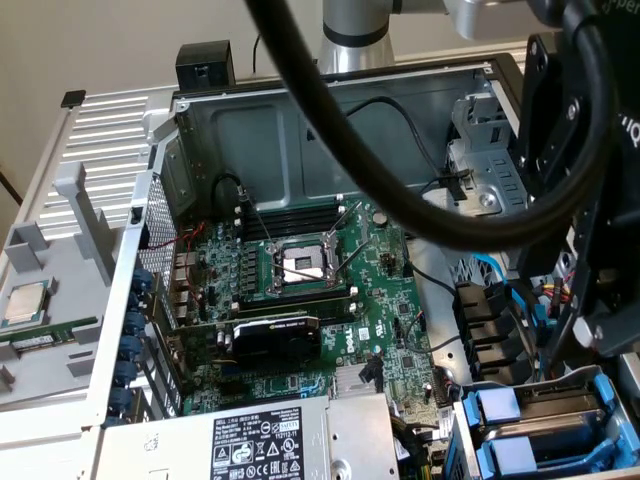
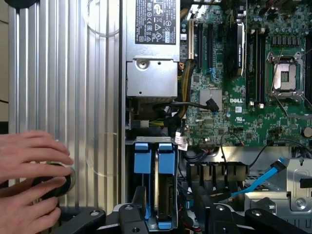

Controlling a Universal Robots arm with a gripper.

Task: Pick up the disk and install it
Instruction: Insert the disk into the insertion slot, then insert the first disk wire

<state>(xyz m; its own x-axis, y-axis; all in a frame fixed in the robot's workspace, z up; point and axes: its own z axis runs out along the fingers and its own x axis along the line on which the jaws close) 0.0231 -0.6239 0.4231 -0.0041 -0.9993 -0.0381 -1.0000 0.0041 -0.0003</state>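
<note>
The disk (image 2: 165, 195) stands on edge in the drive bay (image 2: 146, 140), seated in its blue frame, just beside the other blue carrier (image 2: 144, 163). My gripper (image 2: 176, 208) hovers close over it with the fingers spread apart, gripping nothing. One finger is at the neighbouring carrier's side and the other is among the black cables. The power supply (image 2: 152, 78) sits next to the bay, and the green motherboard (image 2: 234, 97) lies alongside. A blue cable (image 2: 263, 180) runs near the bay. A person's hands (image 2: 29, 165) rest on the ribbed grey panel (image 2: 63, 73), around a dark round thing (image 2: 51, 187).
</note>
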